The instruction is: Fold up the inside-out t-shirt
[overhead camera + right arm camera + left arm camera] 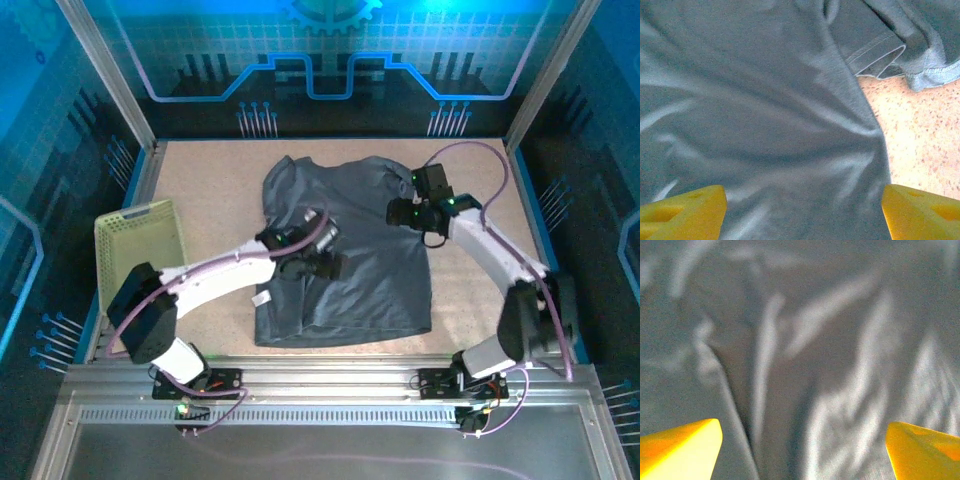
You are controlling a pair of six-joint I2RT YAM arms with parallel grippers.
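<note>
The inside-out t-shirt (pixel 370 270) lies spread on the table, dark slate-grey and wrinkled, with a small white tag (pixel 262 298) near its left edge. My left gripper (pixel 325 262) hovers over the shirt's middle. In the left wrist view, the left gripper (pixel 802 455) is open, its yellow fingertips (pixel 682 452) wide apart over creased cloth (pixel 805 340). My right gripper (pixel 400 211) is over the shirt's upper right part. The right gripper (pixel 802 215) is open in its wrist view, above the shirt's side edge (pixel 790 125), with a hemmed sleeve (pixel 875 47) beyond.
A pale yellow-green mesh basket (pixel 140 248) stands at the table's left edge. Bare speckled tabletop (pixel 210 190) surrounds the shirt and shows to its right (pixel 920 125). Metal frame posts and walls bound the table.
</note>
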